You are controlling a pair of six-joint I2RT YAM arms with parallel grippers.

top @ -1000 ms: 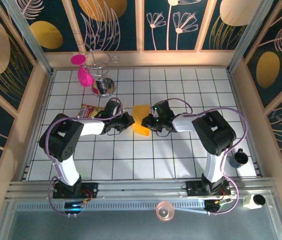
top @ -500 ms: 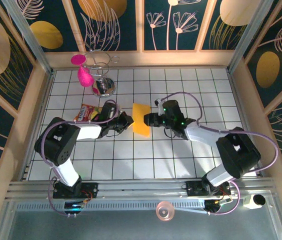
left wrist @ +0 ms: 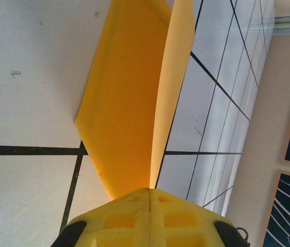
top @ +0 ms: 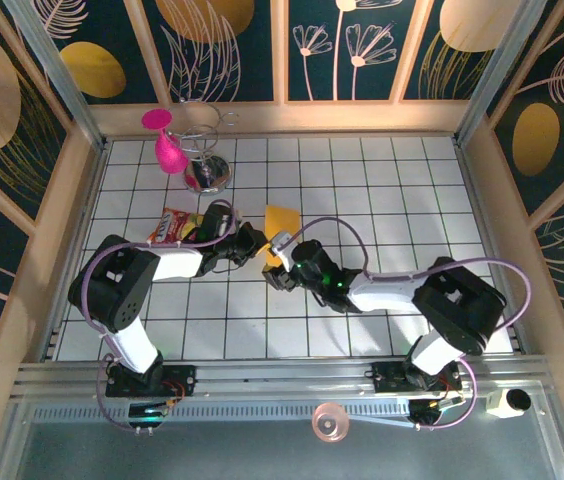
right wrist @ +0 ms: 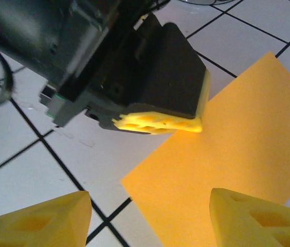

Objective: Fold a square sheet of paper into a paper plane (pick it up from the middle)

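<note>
The square sheet of paper (top: 282,220) is plain orange-yellow and lies folded over on the white tiles at mid-table. In the left wrist view its two layers (left wrist: 129,103) run away from the yellow fingertips in a narrow V. My left gripper (top: 253,243) (left wrist: 150,191) is shut on the sheet's left edge, pads pressed together. My right gripper (top: 276,268) (right wrist: 147,221) hovers open just above the sheet's near corner (right wrist: 237,149), nothing between its fingers (right wrist: 37,218). The right wrist view also has the left gripper's pads (right wrist: 160,122) on the sheet's edge.
A red-and-yellow snack packet (top: 172,225) lies just left of the left gripper. A pink object (top: 167,150) and a wire stand on a chrome base (top: 206,172) sit at the back left. A roll of tape (top: 329,422) lies on the near rail.
The right arm has swung from the paper's right side round to its near side, and its jaws have opened. The left gripper has stayed shut on the paper.
</note>
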